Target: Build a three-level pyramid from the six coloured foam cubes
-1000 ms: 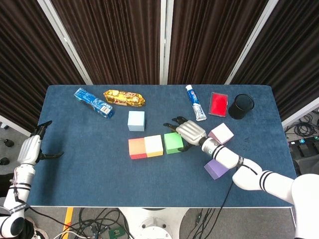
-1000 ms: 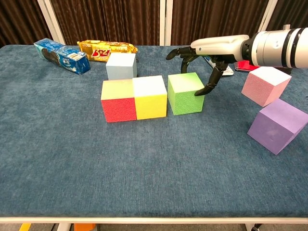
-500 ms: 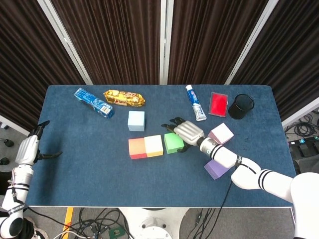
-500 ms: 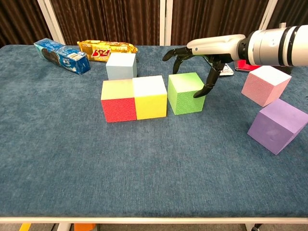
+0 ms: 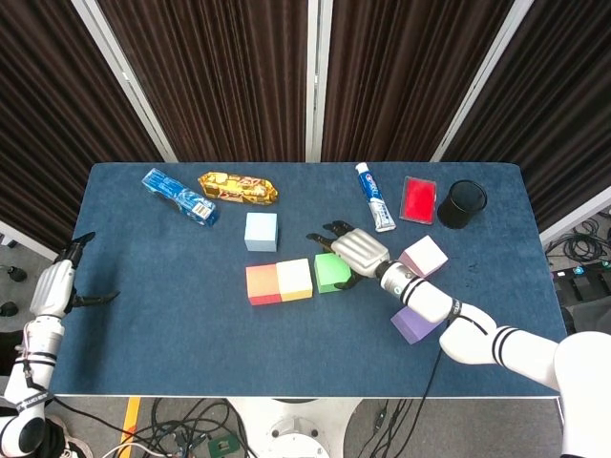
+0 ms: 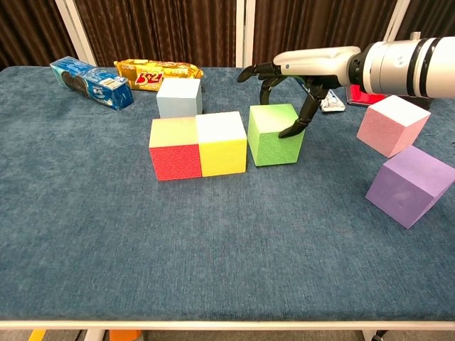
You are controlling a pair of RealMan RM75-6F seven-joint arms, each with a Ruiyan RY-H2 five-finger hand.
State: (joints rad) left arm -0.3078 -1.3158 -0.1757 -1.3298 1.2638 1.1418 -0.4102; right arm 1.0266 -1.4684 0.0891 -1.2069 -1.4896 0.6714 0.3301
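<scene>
Green cube (image 6: 275, 134) sits at three o'clock of our yellow cube (image 6: 221, 143), a small gap between. Our right hand (image 6: 298, 74) arches over it, fingers spread, thumb touching its front face. Our left hand (image 5: 57, 284) hangs open off the table (image 5: 153, 315).

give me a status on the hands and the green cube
Right robot hand open over green cube, fingertip touching its front side. Left robot hand open, off table. Small gap to yellow cube.

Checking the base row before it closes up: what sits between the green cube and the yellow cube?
Nothing: the chest view shows only a narrow strip of bare blue table between the green cube and the yellow cube.
</scene>
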